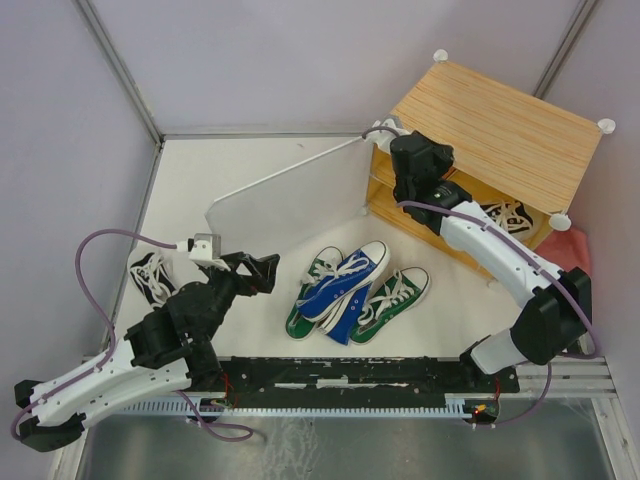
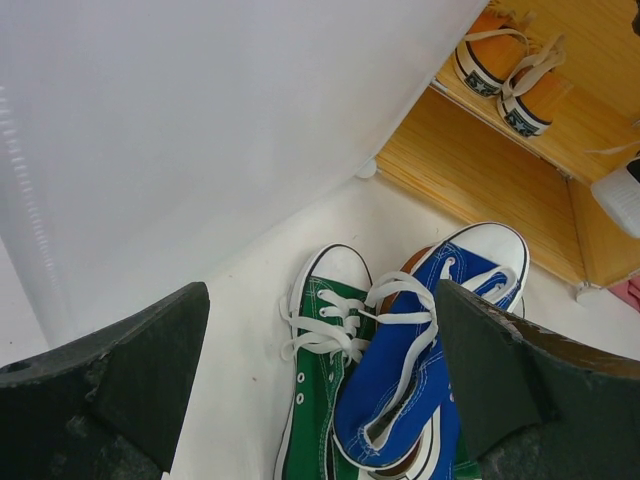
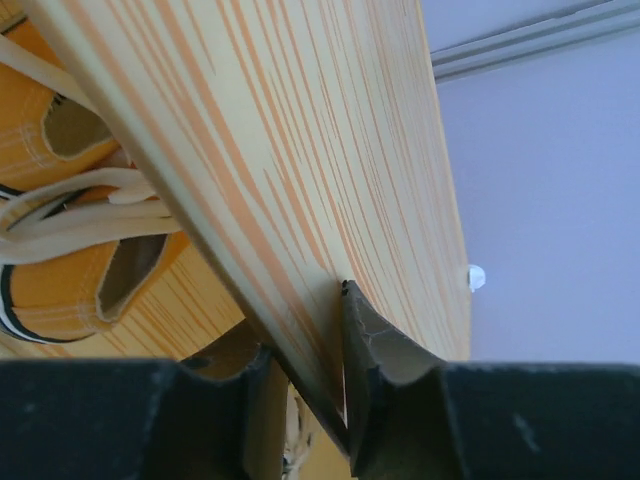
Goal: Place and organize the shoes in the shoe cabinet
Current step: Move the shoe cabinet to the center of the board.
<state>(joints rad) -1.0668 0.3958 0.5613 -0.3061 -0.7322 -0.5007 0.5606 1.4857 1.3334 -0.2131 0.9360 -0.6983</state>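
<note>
The light wooden shoe cabinet (image 1: 510, 130) at upper right shows fine orange-tan stripes, with orange canvas sneakers (image 2: 505, 70), blue canvas sneakers (image 1: 345, 280) and green canvas sneakers (image 1: 395, 300) all white-laced and white-soled, on a white desk (image 1: 270, 165).

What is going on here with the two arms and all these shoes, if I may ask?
The right tool is clamped on the edge of the top panel of the shoe cabinet, whose door stands open; the orange pair sits on the shelf inside. The left tool hangs wide open above the green shoes and blue shoes heaped on the table, touching none. One black shoe lies beside the left arm.
</note>
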